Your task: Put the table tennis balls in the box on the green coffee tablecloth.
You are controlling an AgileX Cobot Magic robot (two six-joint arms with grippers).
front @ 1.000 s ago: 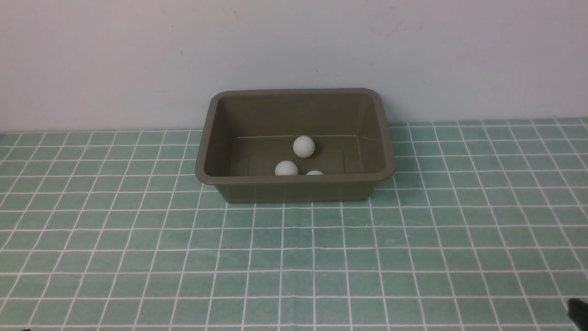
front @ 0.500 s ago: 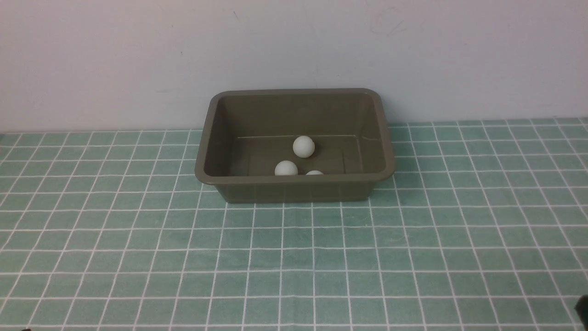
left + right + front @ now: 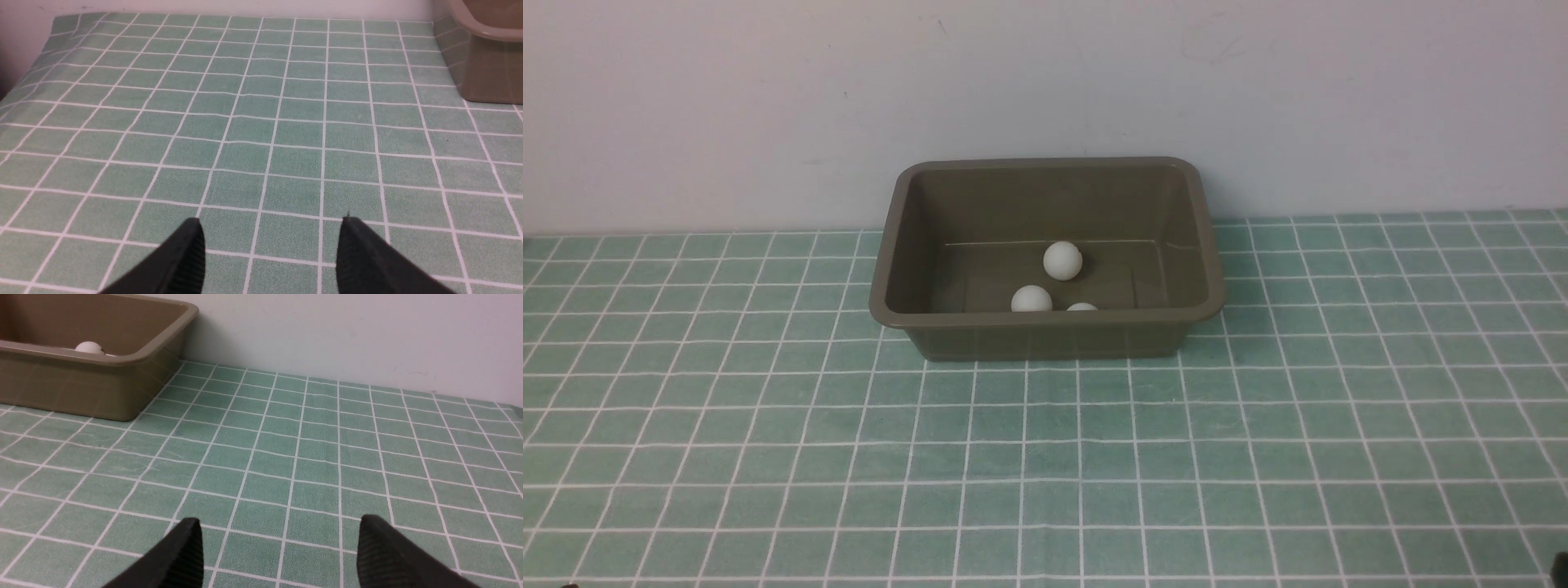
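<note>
The olive-brown box (image 3: pixel 1045 335) stands on the green tablecloth (image 3: pixel 1045 457) against the back wall. Three white table tennis balls show inside it: one in the middle (image 3: pixel 1063 260), one near the front wall (image 3: pixel 1032 300), and one mostly hidden behind the front rim (image 3: pixel 1082 307). A fourth ball is not visible. My left gripper (image 3: pixel 271 228) is open and empty over bare cloth, with the box's corner (image 3: pixel 486 61) far ahead. My right gripper (image 3: pixel 280 528) is open and empty over bare cloth; the box (image 3: pixel 94 388) with one ball (image 3: pixel 90 347) lies ahead of it.
A pale wall (image 3: pixel 1045 98) runs right behind the box. The cloth's far edge and a dark gap show at one side in the left wrist view (image 3: pixel 8 81). A dark tip of the right arm shows at the front view's bottom right corner (image 3: pixel 1561 562).
The right arm's dark tip has drawn back towards the bottom right corner of the front view and has almost left it. The box and balls have not moved.
</note>
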